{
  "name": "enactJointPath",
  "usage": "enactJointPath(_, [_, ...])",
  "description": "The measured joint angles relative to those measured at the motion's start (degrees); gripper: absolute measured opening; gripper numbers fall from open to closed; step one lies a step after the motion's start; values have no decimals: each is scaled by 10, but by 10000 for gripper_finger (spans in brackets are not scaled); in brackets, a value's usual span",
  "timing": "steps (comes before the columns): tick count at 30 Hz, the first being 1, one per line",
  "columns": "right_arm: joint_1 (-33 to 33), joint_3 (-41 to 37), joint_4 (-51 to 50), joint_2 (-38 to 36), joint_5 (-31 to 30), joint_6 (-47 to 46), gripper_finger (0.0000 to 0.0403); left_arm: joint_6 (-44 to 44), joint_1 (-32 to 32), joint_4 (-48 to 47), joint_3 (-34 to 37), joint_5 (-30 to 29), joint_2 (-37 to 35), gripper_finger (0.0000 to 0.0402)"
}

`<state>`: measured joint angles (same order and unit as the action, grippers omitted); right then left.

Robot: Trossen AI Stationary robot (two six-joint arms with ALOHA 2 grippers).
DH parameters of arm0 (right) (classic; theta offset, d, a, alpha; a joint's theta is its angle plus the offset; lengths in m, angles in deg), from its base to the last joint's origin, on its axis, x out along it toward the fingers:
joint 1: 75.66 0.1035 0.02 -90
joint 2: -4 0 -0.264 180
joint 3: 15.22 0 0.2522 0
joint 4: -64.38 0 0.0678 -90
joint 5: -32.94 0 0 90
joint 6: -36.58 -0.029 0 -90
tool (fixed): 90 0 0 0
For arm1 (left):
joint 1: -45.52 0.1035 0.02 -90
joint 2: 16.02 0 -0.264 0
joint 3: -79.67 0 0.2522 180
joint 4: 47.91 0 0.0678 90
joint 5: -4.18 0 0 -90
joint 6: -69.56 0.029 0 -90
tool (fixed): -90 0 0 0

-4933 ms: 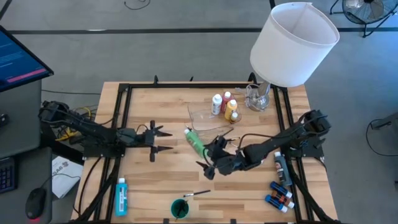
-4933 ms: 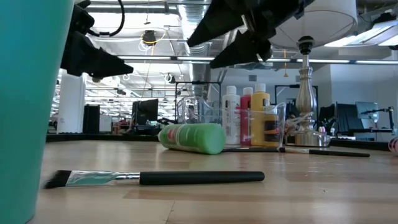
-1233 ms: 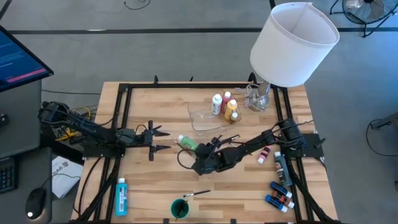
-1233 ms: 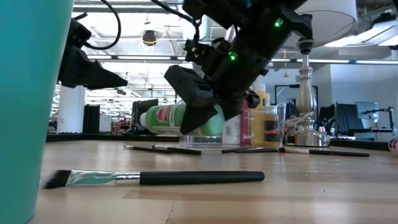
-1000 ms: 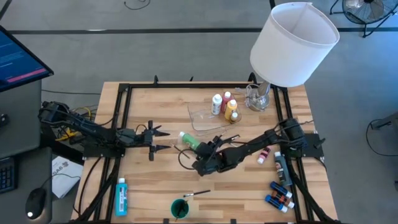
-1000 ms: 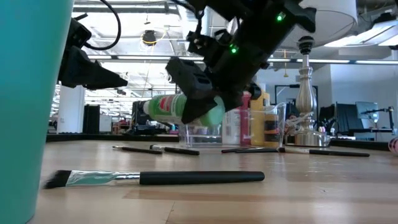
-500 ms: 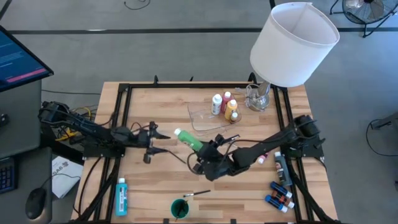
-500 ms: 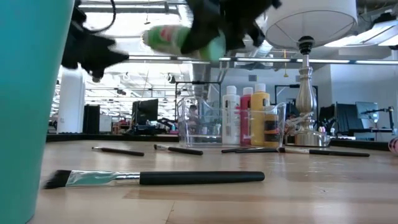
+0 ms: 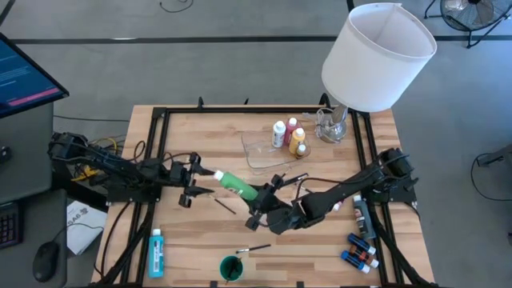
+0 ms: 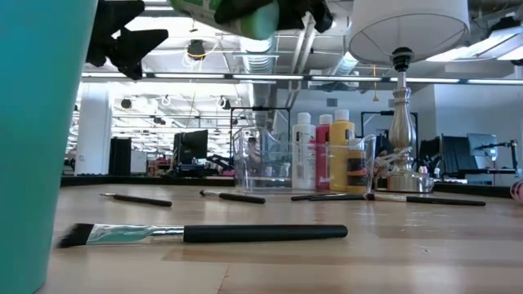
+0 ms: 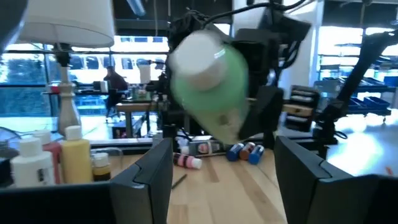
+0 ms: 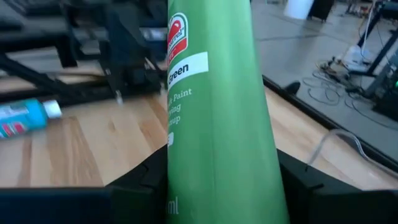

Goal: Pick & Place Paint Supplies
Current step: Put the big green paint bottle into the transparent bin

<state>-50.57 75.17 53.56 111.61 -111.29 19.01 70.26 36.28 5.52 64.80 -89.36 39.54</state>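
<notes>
You had the right tool (image 9: 258, 210) clamped on the green paint bottle (image 9: 235, 185) just left of centre in the high view, holding it up off the counter (image 9: 320, 240); its white cap pointed left, toward the left tool (image 9: 189, 186); that one sat just beside the cap with its fingers (image 11: 144, 177) spread and nothing between them; from the left wrist the cap filled the middle of the frame, above the gap between the fingers.

In the low view the bottle (image 10: 233, 15) hung at the top edge, well above the wood; three bottles, white, red and yellow (image 9: 298, 147), stood together in the clear tray (image 9: 260, 152) at upper centre of the high view, near the lamp (image 9: 376, 56); a blue bottle (image 9: 155, 250) lay at the lower left edge; a flat brush (image 10: 212, 234) lay across the low view's foreground, four thin brushes (image 10: 234, 196) farther back; a green cup (image 9: 232, 268) sat at the bottom centre of the high view; a few more tubes (image 9: 360, 252) lay at lower right.
</notes>
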Motion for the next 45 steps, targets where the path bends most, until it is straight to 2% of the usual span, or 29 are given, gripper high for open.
enactJointPath(6, [-1, 0, 89, 0, 1, 71, 172, -8, 26, 40, 0, 38, 0, 182])
enactJointPath(12, [-11, 0, 157, 0, 19, 113, 174, -8, 30, 64, 0, 41, 0, 182])
enactJointPath(16, [-23, 0, 170, 0, 51, 116, 179, -12, 30, 104, -2, 58, 0, 182])
enactJointPath(21, [-33, 0, 175, 0, 53, 116, 172, -25, 30, 104, -26, 94, 3, 182])
enactJointPath(24, [-37, 0, 179, 0, 65, 115, 175, -25, 29, 101, -40, 95, 11, 183])
enactJointPath(31, [-36, 0, 181, 0, 65, 117, 176, -25, 47, 103, -72, 82, 71, 209])
enactJointPath(36, [-36, 0, 182, 0, 66, 118, 174, -27, 52, 103, -121, 80, 136, 238])
enactJointPath(41, [-36, 0, 177, 0, 65, 122, 186, -26, 51, 104, -157, 111, 188, 258])
enactJointPath(45, [-34, 0, 164, 0, 64, 122, 175, -26, 51, 105, -160, 114, 194, 258])
